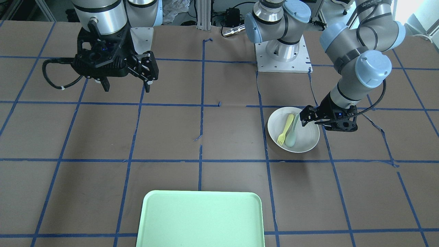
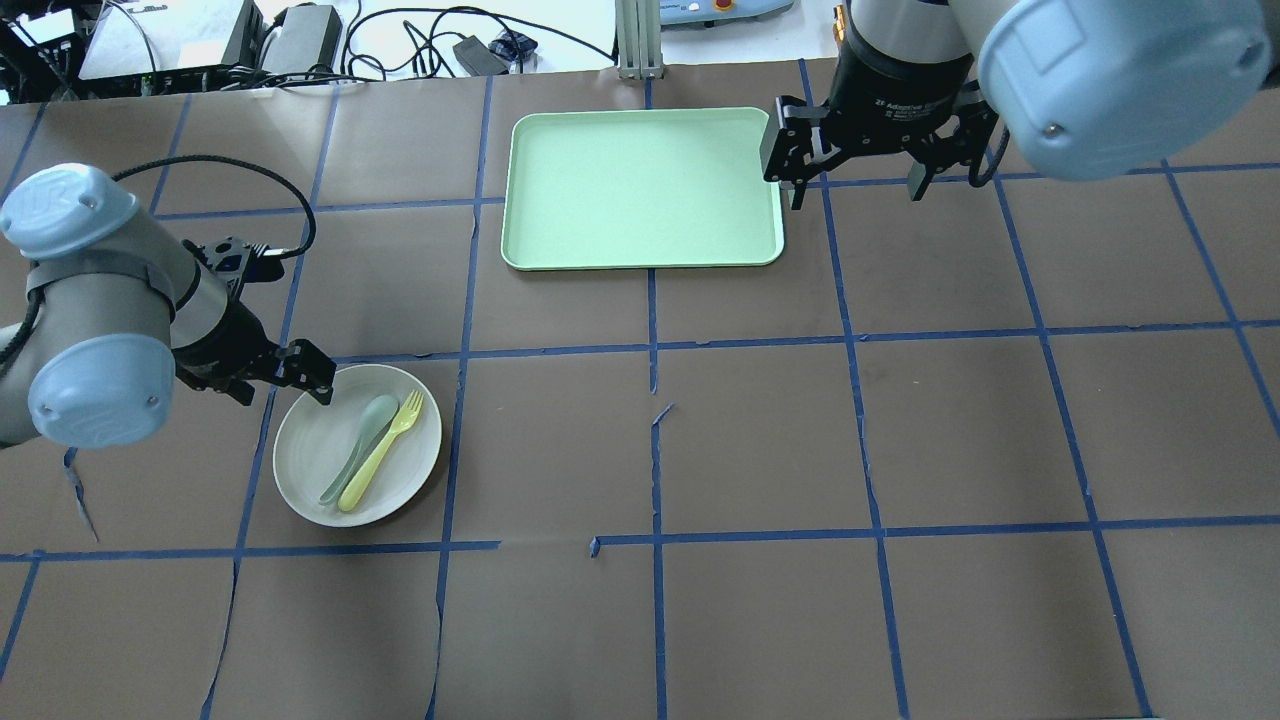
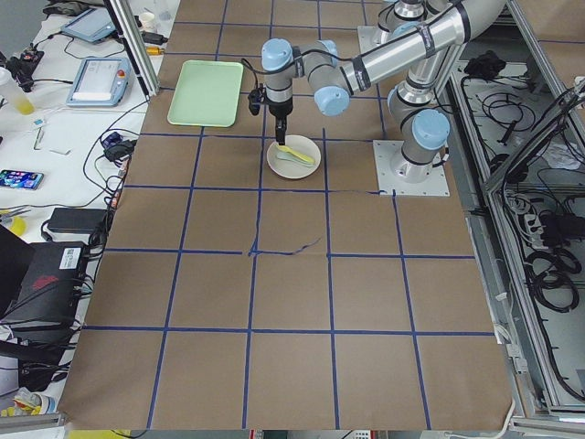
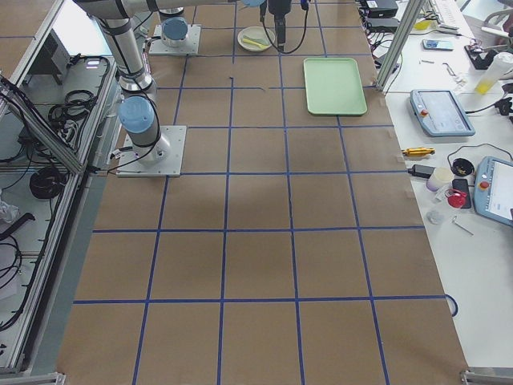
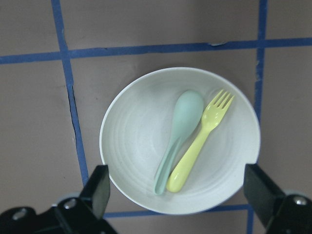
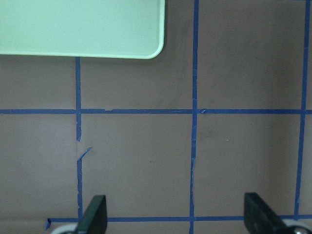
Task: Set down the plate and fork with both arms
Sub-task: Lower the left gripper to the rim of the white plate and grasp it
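Front-facing: a bench (image 1: 233, 137) is papered brown and gridded in blue tape (image 1: 202, 103), with cables (image 1: 229, 15) behind.

Overhead: the fork (image 2: 381, 452) is laid diagonally in the plate (image 2: 310, 455), tines toward the tray (image 2: 640, 190).

Wrist views: left pincer (image 5: 176, 183), over the plate, and right pincer (image 6: 175, 207) are spread wide, empty.

Both arms are silver-grey metal tubes joined by rounded light blue joint caps (image 2: 1120, 70), whose faces show small dark screws. The left arm (image 1: 346, 61) bears dark lettering near its top, too small to read. The right arm (image 1: 101, 15) has the same finish. The left claw (image 2: 285, 392) and the right claw (image 2: 855, 190) are black, each with 2 slim fingers. A black ribbed cable (image 1: 51, 80) with 1 white tie loops beside the right claw. A white square base plate (image 1: 305, 67) shows screws.
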`<state>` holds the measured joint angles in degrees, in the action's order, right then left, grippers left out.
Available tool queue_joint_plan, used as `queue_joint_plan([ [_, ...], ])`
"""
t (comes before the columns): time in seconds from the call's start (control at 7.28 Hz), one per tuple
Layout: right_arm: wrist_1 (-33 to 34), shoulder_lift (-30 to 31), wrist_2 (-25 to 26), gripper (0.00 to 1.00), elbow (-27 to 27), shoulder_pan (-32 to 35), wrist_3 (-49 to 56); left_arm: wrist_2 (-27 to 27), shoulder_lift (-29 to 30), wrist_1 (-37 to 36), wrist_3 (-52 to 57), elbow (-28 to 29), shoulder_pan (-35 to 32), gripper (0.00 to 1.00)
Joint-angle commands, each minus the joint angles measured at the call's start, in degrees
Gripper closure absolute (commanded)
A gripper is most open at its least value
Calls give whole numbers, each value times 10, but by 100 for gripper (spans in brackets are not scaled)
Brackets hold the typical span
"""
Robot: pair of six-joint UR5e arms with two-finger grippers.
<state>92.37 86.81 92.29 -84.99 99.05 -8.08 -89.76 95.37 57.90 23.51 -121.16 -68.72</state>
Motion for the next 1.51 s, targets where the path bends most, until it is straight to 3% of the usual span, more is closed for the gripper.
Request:
queue_joint_plan([
  [0.0, 0, -1, 0, 0, -1, 0, 0, 1, 29, -43, 58, -36, 46, 15],
  [0.69, 0, -1, 1, 0, -2, 0, -1, -2, 67, -56, 52, -34, 46, 54],
  [0.96, 0, -1, 1, 0, -2, 0, -1, -4, 68, -56, 46, -30, 46, 97],
  [1.37, 0, -1, 1, 0, -2, 0, -2, 0, 67, -51, 57, -15, 46, 100],
])
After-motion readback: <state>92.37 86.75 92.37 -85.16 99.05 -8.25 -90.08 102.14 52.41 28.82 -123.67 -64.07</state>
